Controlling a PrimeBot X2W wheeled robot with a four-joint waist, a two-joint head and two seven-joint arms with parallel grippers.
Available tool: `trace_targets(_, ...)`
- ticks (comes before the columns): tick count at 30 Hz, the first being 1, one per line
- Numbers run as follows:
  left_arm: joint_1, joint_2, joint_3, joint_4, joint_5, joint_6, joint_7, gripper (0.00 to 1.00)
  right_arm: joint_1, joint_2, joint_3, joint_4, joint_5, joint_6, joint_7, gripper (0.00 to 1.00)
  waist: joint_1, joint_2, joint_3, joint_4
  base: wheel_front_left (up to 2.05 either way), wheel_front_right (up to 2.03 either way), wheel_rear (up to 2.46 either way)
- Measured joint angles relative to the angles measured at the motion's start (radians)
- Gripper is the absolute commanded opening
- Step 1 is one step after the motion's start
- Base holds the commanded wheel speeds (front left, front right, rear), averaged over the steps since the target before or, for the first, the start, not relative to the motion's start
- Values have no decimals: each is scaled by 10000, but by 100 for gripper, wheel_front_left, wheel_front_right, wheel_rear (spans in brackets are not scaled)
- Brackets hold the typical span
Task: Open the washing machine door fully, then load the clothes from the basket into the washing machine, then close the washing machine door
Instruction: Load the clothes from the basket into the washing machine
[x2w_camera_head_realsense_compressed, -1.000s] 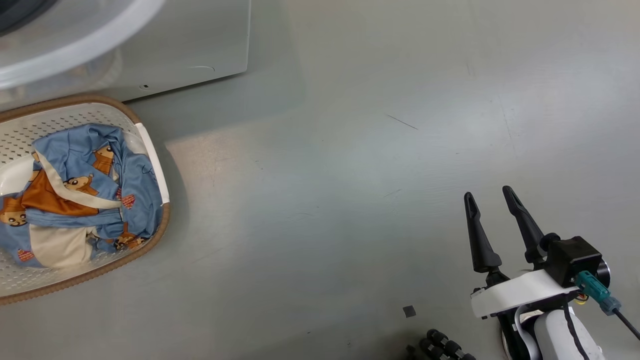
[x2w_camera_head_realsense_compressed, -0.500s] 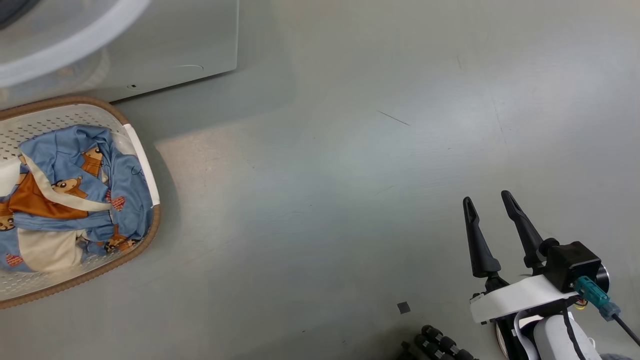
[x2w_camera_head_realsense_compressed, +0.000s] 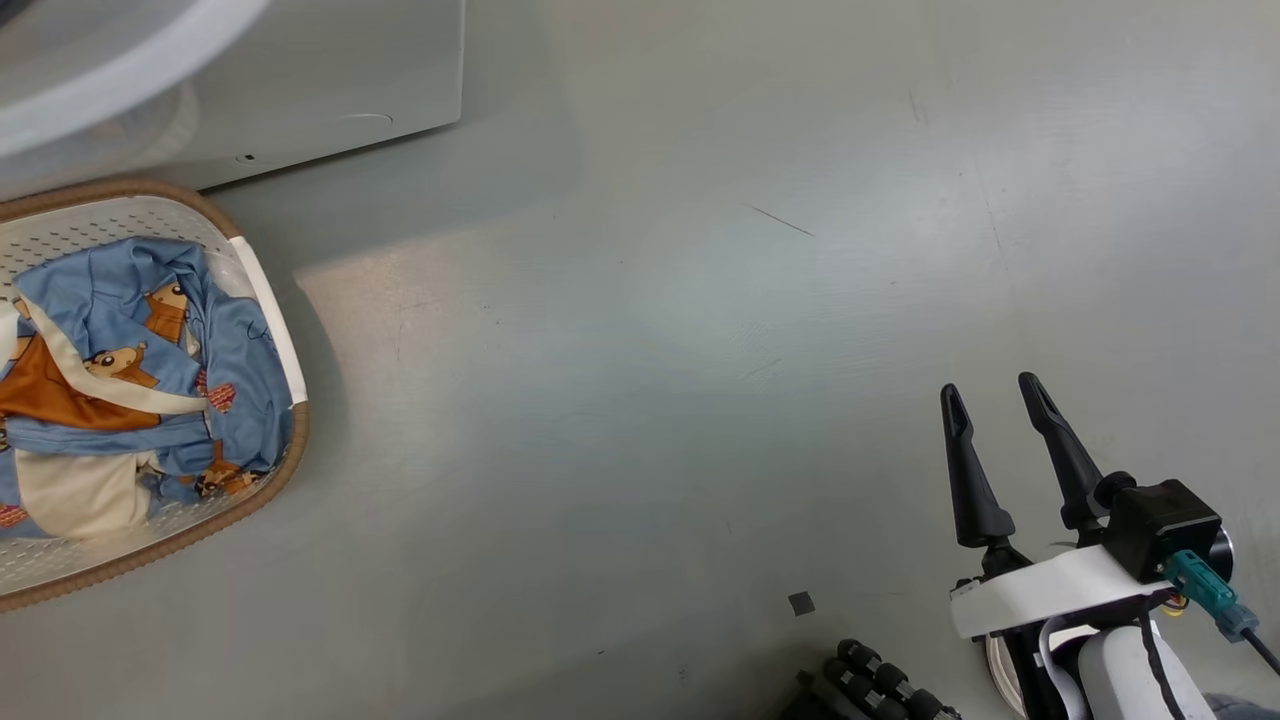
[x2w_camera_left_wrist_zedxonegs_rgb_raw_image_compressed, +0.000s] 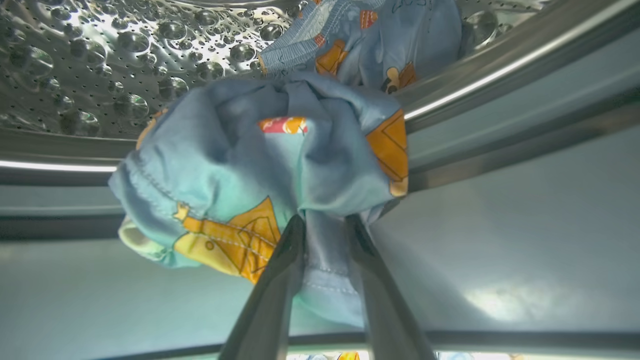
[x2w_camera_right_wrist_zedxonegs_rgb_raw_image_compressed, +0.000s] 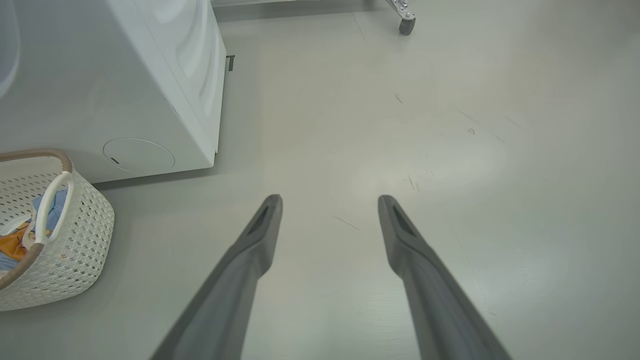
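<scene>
In the left wrist view my left gripper (x2w_camera_left_wrist_zedxonegs_rgb_raw_image_compressed: 325, 220) is at the washing machine's mouth, its fingers shut on a light blue garment with orange bears (x2w_camera_left_wrist_zedxonegs_rgb_raw_image_compressed: 240, 165). That garment bunches over the grey seal (x2w_camera_left_wrist_zedxonegs_rgb_raw_image_compressed: 500, 115). Behind it another piece of the clothes (x2w_camera_left_wrist_zedxonegs_rgb_raw_image_compressed: 400, 40) lies in the steel drum (x2w_camera_left_wrist_zedxonegs_rgb_raw_image_compressed: 100, 60). The washing machine (x2w_camera_head_realsense_compressed: 330, 70) stands at the head view's top left. Its door's pale inner ring (x2w_camera_head_realsense_compressed: 100, 70) is swung out above the basket (x2w_camera_head_realsense_compressed: 200, 530). More clothes (x2w_camera_head_realsense_compressed: 110, 300) lie in the basket (x2w_camera_right_wrist_zedxonegs_rgb_raw_image_compressed: 75, 240). My right gripper (x2w_camera_head_realsense_compressed: 990, 390) hangs open over bare floor, empty (x2w_camera_right_wrist_zedxonegs_rgb_raw_image_compressed: 330, 200).
Grey floor spreads between the basket and my right arm. A small dark square (x2w_camera_head_realsense_compressed: 800, 603) and black ribbed parts (x2w_camera_head_realsense_compressed: 870, 685) lie near the bottom edge. A caster wheel (x2w_camera_right_wrist_zedxonegs_rgb_raw_image_compressed: 406, 25) stands far off. The washer's round filter cover (x2w_camera_right_wrist_zedxonegs_rgb_raw_image_compressed: 138, 155) faces the basket.
The head camera has turned, so basket and washer sit further left in the picture. My right gripper stays open in the same pose.
</scene>
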Motion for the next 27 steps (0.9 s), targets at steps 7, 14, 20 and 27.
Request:
trace_targets(7,-121,0,-27,159,0,0,-282,0,0,6,-33,-48,0,0,0,100,0,0,32,62,0,0,0)
trace_targets(14,-532,-4,251,94,-10,288,-1145,0,0,10,-42,-75,0,0,0,100,0,0,38,125,0,0,0)
trace_targets(20,-630,-6,441,84,-36,462,-1894,0,0,15,-15,-82,0,0,0,100,0,0,35,127,0,0,0)
trace_targets(27,-1026,-13,734,-2,-339,537,-2934,0,7,23,50,-90,0,0,0,100,0,0,90,54,0,0,0)
